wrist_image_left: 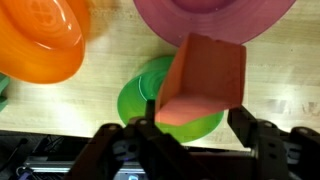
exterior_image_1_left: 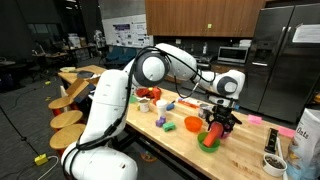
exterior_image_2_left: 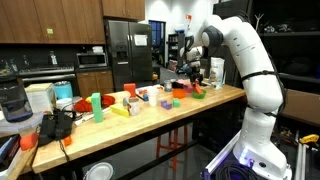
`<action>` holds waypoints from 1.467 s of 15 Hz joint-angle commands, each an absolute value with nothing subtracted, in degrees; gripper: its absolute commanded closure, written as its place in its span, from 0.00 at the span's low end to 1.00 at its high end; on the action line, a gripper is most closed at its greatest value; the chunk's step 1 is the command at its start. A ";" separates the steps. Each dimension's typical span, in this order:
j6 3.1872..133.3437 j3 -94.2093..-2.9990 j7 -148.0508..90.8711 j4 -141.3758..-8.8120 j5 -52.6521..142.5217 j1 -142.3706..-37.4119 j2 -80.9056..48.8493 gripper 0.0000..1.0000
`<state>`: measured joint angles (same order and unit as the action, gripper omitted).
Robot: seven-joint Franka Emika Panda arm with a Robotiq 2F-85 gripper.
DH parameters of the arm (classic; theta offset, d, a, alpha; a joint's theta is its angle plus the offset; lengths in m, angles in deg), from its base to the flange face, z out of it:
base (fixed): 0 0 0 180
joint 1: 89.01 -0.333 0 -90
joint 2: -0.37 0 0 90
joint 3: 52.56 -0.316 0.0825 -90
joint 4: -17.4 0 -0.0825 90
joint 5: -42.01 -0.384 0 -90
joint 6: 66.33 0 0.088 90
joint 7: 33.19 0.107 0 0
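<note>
In an exterior view the gripper (exterior_image_1_left: 217, 126) hangs low over the wooden table (exterior_image_1_left: 170, 141), but what's under it is a small blur. The other outside shot is worse: the gripper (exterior_image_2_left: 193, 80) is tiny. Wrist view – fingers (wrist_image_left: 143, 135) wide, either side of a salmon block (wrist_image_left: 205, 80); can't tell if they touch it. The block sits over a green bowl (wrist_image_left: 138, 98), its long axis tilting up toward the cut-off pink bowl (wrist_image_left: 215, 15).
</note>
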<state>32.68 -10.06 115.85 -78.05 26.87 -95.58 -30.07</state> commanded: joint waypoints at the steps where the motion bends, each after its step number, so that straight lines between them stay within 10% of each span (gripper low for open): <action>1: 33.84 -9.47 115.85 -78.33 25.72 -95.47 -29.70 0.55; 5: 34.48 -9.38 115.85 -78.57 25.78 -95.55 -29.48 0.84; 22: 45.51 3.10 116.36 -84.24 31.26 -106.82 -17.52 0.84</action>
